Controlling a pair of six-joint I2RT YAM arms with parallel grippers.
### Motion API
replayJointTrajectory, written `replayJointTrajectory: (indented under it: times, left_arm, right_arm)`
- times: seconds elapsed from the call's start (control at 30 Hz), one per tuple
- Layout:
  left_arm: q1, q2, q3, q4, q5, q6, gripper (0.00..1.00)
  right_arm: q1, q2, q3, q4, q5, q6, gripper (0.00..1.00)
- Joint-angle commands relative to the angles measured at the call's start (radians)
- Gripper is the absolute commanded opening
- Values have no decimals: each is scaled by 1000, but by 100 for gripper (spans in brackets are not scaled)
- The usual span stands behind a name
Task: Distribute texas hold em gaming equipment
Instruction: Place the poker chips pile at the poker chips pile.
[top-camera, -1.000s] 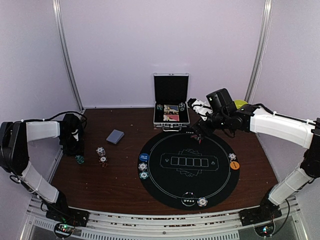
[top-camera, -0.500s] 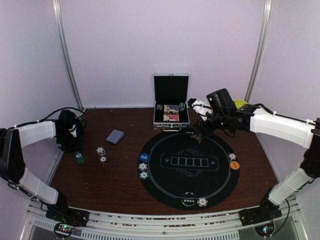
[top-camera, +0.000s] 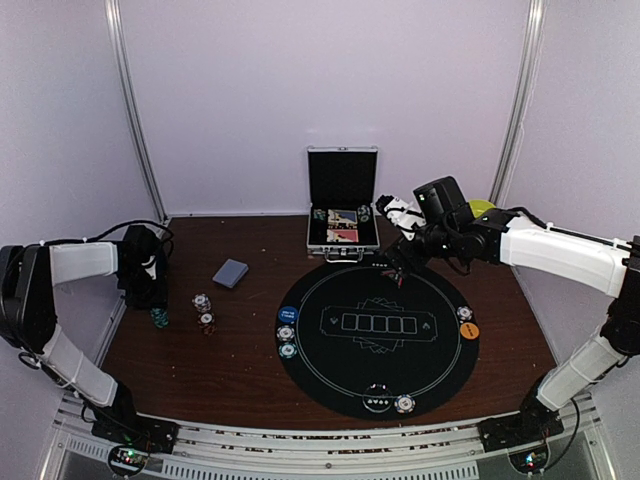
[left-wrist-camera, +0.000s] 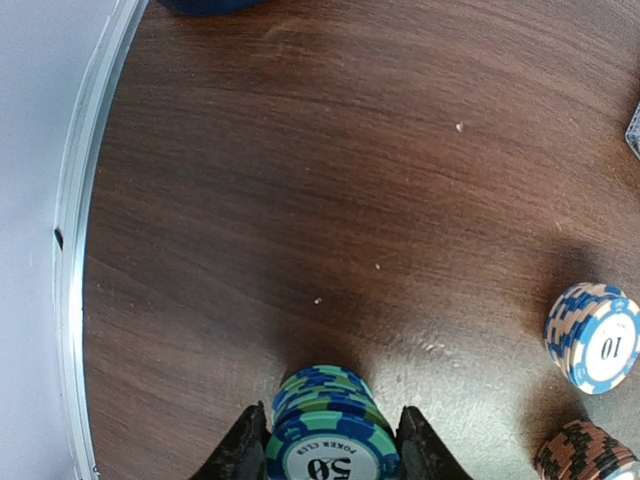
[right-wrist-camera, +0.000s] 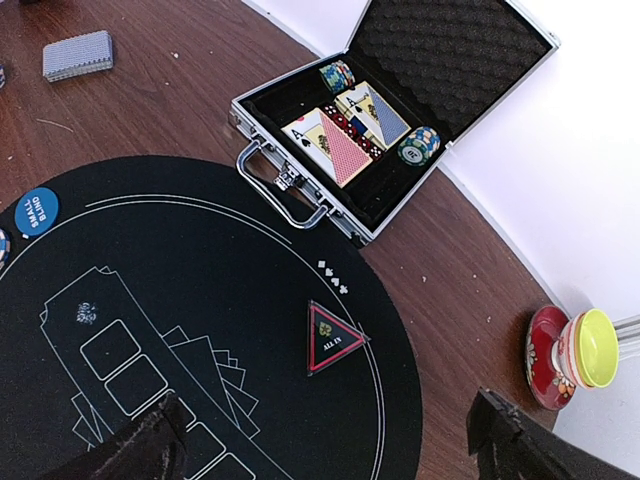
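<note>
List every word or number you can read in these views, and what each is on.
"50" and "POKER CLUB" (last letter unclear): teal chip
"10": white chip
"ALL IN": triangular marker on the mat
"SMALL BLIND": blue button
"A": corner of a card in the case
Too small to read: the mat's print and every chip and button in the top view.
</note>
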Motion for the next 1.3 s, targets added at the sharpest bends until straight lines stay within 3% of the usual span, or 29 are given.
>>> replayJointTrajectory:
  times: [0.0, 1.27]
  left_arm:
    - [4, 1, -11, 4, -1, 4, 30]
    - [4, 4, -7, 1, -20, 4, 48]
  right_arm:
    - [-7, -28, -9, 10, 9, 13, 100]
    - [-7, -30, -10, 11, 12, 12, 100]
